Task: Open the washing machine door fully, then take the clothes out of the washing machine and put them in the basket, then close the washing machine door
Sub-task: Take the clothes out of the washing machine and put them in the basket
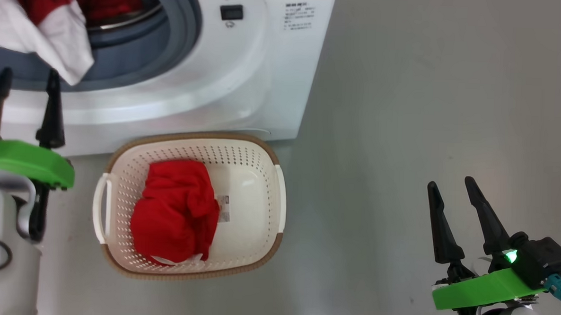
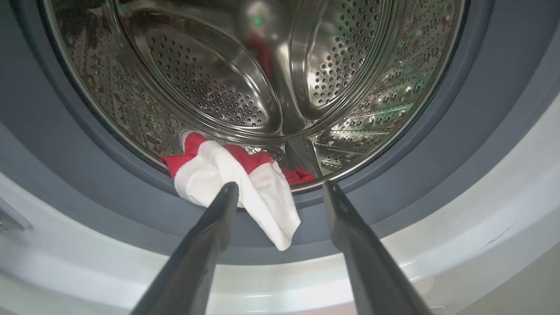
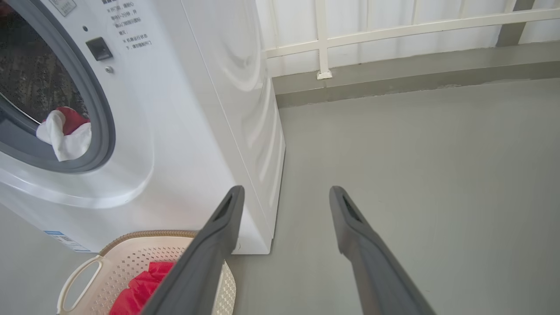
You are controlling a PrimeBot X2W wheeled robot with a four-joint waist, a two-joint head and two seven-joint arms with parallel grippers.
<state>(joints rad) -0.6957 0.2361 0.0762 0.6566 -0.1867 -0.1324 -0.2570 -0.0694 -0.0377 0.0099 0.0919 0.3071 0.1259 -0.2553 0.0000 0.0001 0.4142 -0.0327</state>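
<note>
At twelve o'clock from the left gripper (image 2: 280, 188), fingers spread and empty, a soft red-and-white garment (image 2: 205, 175) hung over the grey rubber ring (image 2: 87, 183) of the big white washing machine (image 2: 481, 210); unloading seemed unfinished, needing a forward pinch.

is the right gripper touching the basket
Apart. The head view shows a wide stretch of bare grey floor between the open right gripper and the basket.
</note>
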